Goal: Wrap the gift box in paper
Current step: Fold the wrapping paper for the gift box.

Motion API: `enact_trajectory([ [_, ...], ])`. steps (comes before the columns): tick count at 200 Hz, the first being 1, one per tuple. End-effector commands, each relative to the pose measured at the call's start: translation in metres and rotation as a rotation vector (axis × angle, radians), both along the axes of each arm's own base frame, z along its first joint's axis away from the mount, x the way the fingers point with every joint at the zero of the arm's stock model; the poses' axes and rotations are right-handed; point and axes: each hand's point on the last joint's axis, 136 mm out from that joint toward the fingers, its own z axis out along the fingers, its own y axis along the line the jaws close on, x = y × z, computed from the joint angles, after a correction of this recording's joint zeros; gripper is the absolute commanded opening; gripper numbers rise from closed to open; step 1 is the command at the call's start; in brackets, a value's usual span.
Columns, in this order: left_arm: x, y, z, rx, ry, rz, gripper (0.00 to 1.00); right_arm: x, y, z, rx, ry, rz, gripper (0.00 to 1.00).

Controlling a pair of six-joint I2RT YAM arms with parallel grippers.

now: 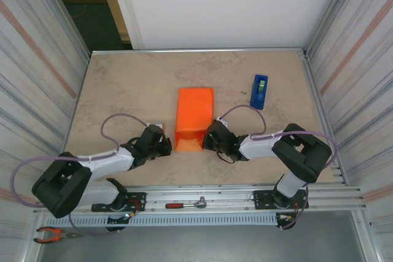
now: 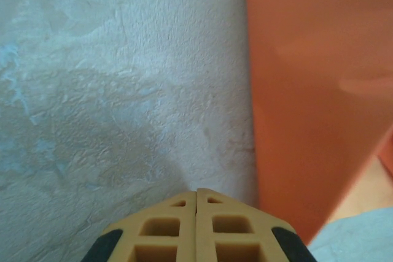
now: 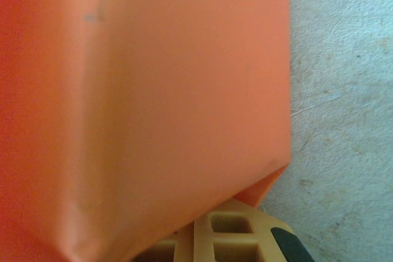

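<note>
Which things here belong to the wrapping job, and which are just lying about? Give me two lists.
Job in hand:
- orange paper-wrapped gift box
- blue tape dispenser, probably for sealing

Lying about:
- red-handled wrench, on the near rail
- orange-handled pliers, near left corner

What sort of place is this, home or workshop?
Probably a robot test cell: ribbed pale side panels enclose the beige stone-patterned table, with aluminium rails, a red-handled ratchet and orange-handled pliers along its near edge.
</note>
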Motion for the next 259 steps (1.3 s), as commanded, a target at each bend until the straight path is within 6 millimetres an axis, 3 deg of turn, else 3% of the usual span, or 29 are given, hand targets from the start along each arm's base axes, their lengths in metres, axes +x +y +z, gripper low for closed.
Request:
enact_trajectory([
  [1,0.010,-0.012,0.003,-0.004,-0.030,-0.062,0.05,-0.030,-0.015,-0.032,-0.103,0.126,0.031,0.00],
  [65,0.016,-0.056,0.024,-0.093,-0.084,-0.199,0.07,-0.030,-0.015,-0.033,-0.108,0.129,0.031,0.00],
  [203,0.025,-0.076,0.029,-0.172,-0.155,-0.253,0.07,-0.034,-0.017,-0.037,-0.128,0.142,0.027,0.00],
  [259,0.025,-0.081,0.022,-0.194,-0.169,-0.277,0.06,-0.036,-0.018,-0.038,-0.141,0.146,0.026,0.00],
])
